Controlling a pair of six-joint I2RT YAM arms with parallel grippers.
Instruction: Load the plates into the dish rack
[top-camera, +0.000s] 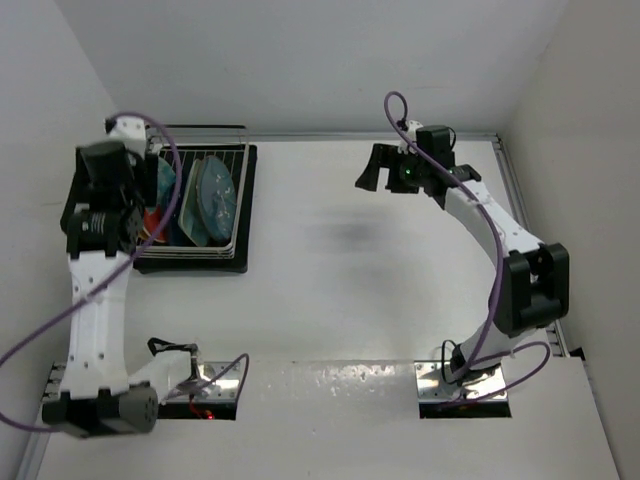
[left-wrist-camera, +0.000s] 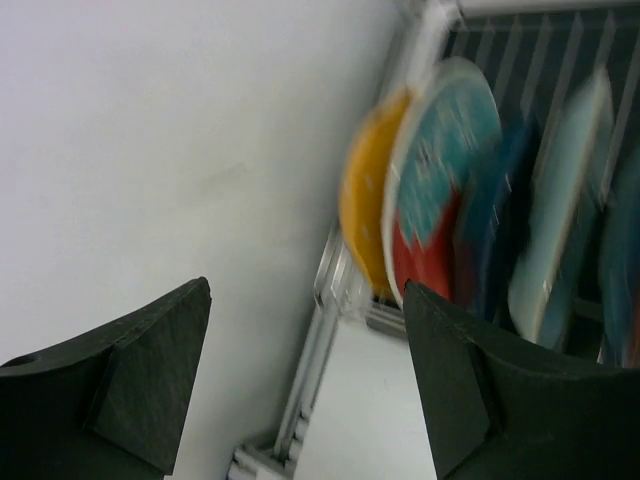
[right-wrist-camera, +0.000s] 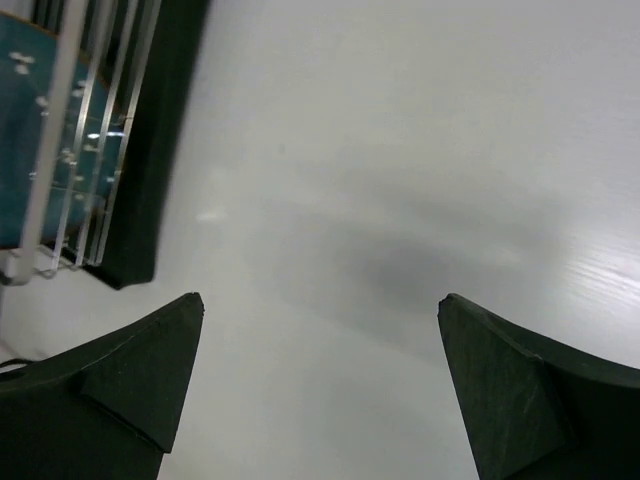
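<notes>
Dish rack (left-wrist-camera: 318, 330): bright silver metal wire, polished, catching highlights. Black tray (right-wrist-camera: 150, 150) beneath: matt, plastic-looking. Yellow-orange plate (left-wrist-camera: 365, 200), red-rimmed plate (left-wrist-camera: 440, 170), pale green plate (left-wrist-camera: 560, 200): smooth glazed look, soft gloss; blur hides finer texture. Tabletop (top-camera: 380, 300): white, smooth, satin sheen, faint streaked grain in right wrist view. Left gripper (left-wrist-camera: 307, 290), right gripper (right-wrist-camera: 320, 300): fingers (left-wrist-camera: 150, 370) matt black, finely grainy, plastic-looking. Purple cable (top-camera: 178, 175): smooth sheath, slight shine.

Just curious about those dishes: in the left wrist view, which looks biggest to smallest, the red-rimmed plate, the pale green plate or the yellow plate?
1. red-rimmed plate
2. pale green plate
3. yellow plate, partly hidden behind the red-rimmed one
The last two look close in this blurred picture, so their order is unsure.
</notes>
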